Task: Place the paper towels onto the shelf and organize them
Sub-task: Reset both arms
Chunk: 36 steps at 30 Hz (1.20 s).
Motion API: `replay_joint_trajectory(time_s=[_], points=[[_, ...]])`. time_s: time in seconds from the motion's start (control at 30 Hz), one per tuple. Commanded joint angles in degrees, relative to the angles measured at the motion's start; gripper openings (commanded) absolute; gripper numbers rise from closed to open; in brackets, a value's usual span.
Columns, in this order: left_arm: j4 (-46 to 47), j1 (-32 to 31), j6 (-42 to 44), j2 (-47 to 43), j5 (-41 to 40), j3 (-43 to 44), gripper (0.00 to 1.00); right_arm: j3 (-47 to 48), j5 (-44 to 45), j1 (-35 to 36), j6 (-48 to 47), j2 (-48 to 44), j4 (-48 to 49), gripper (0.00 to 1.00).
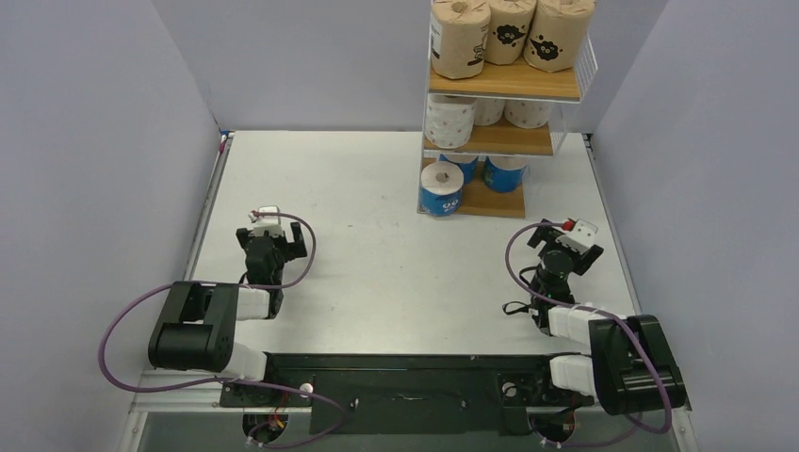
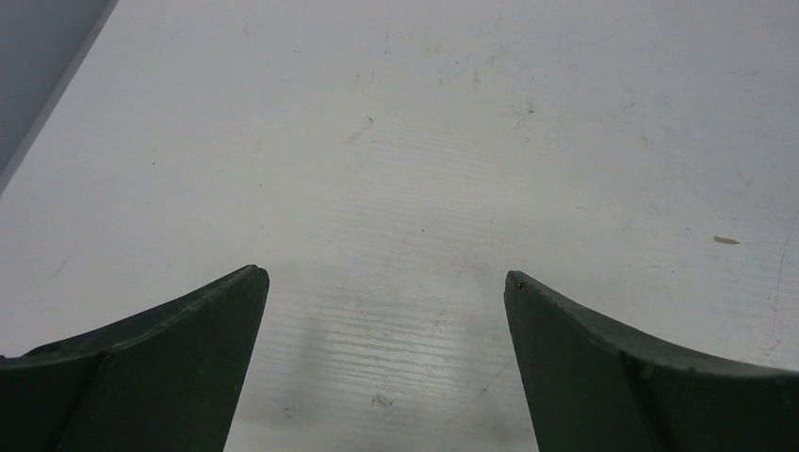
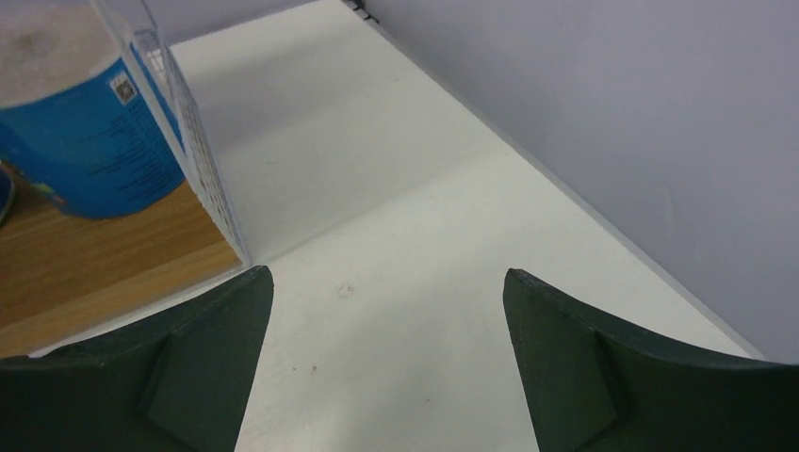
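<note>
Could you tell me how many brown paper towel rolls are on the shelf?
3, side by side on the top board of the shelf: left roll, middle roll, right roll. Any behind would be hidden.

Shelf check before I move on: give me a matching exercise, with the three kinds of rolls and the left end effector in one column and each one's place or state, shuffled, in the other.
Column one
1. brown rolls
2. white rolls
3. blue rolls
4. left end effector

Column two
A. bottom tier of the shelf
B. open, over bare table
C. top tier
D. middle tier

Pairs: 1-C, 2-D, 3-A, 4-B
</note>
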Motion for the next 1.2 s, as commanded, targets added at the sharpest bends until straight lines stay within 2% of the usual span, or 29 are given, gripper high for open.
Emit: replay_joint_trajectory(time_s=[0.0, 0.07, 0.13, 0.23, 1.17], points=[[9.0, 1.3, -1.4, 1.2, 1.5, 0.2, 0.96, 1.3, -6.1, 0.1, -1.4, 4.6, 6.9, 0.87], [9.1, 1.3, -1.4, 1.3, 1.5, 0.2, 0.96, 1.2, -7.4, 0.1, -2.4, 8.8, 10.9, 0.87], [9.3, 1.3, -1.4, 1.2, 1.5, 0.1, 0.96, 3.7, -10.0, -0.8, -2.2, 8.7, 4.8, 0.88], [10.0, 1.2, -1.0, 0.8, 1.3, -0.4, 0.96, 5.7, -13.1, -3.3, 0.2, 9.0, 1.7, 0.88], [9.7, 1.2, -0.9, 1.1, 2.3, -0.1, 0.96, 5.3, -13.5, -4.1, 0.2, 8.8, 2.4, 0.88]])
